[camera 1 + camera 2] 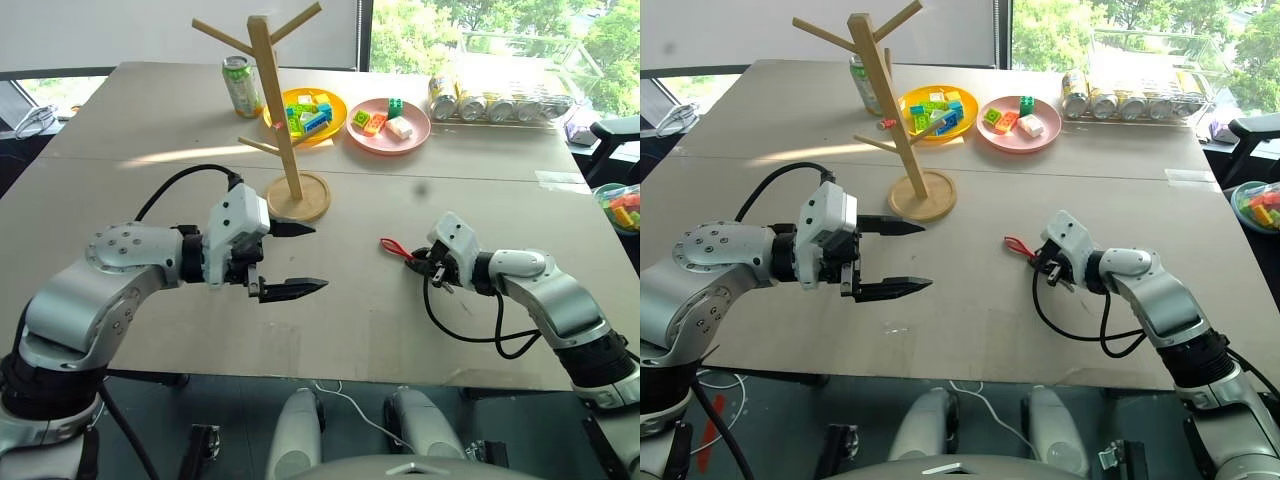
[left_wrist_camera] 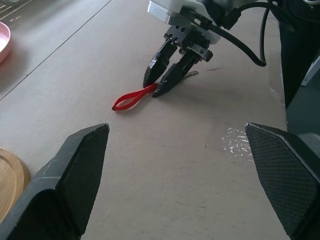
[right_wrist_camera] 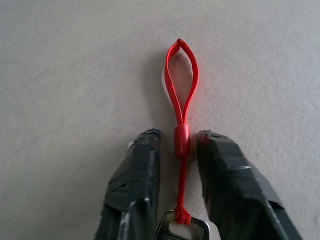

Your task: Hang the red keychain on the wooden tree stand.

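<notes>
The red keychain (image 3: 181, 100) lies flat on the tan table (image 1: 480, 200), its loop pointing away from my right gripper (image 3: 179, 135) and its silvery key (image 3: 182, 231) between the finger bases. The right gripper's two black fingers are closing around the cord at its red sleeve, low on the table, as the left wrist view also shows (image 2: 156, 85). The wooden tree stand (image 1: 270, 90) stands upright on its round base (image 1: 298, 197), farther back and to the left. My left gripper (image 1: 320, 257) hovers open and empty just in front of that base, pointing toward the keychain (image 1: 393, 247).
A green can (image 1: 241, 85) stands behind the stand. A yellow plate (image 1: 340, 100) and a pink plate (image 1: 420, 125) hold toy blocks at the back. A row of cans (image 1: 500, 100) lies at the back right, and a bin of blocks (image 1: 625, 205) sits past the right edge.
</notes>
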